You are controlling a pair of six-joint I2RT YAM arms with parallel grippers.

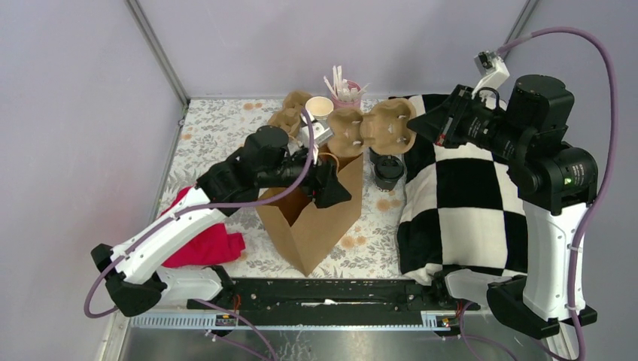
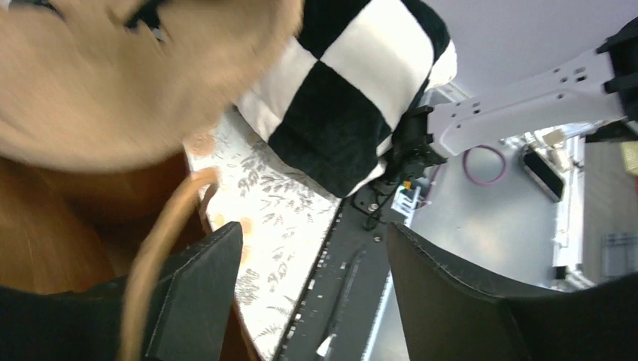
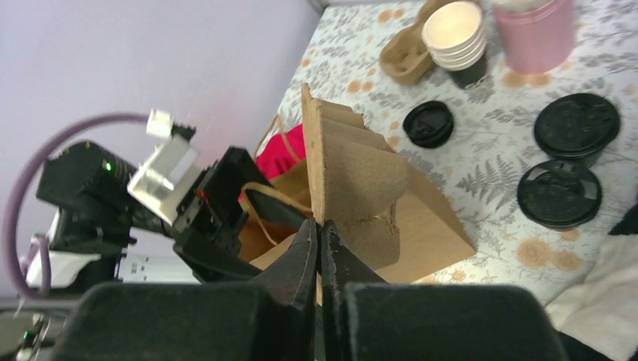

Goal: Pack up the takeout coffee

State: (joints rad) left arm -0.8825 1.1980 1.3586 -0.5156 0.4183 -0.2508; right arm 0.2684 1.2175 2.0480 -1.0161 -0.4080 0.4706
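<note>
left pincer (image 2: 312, 229) spread at bag (image 1: 308, 226) | right pincer (image 3: 320, 226) clamps carrier (image 3: 353, 173)

cup carrier (image 2: 113, 75): blurred | paper bag (image 2: 53, 241): cut off | bag handle (image 2: 162, 248): blurred

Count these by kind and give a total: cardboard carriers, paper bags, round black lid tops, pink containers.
Cardboard carriers: 2
Paper bags: 1
Round black lid tops: 3
Pink containers: 1
Total: 7
</note>
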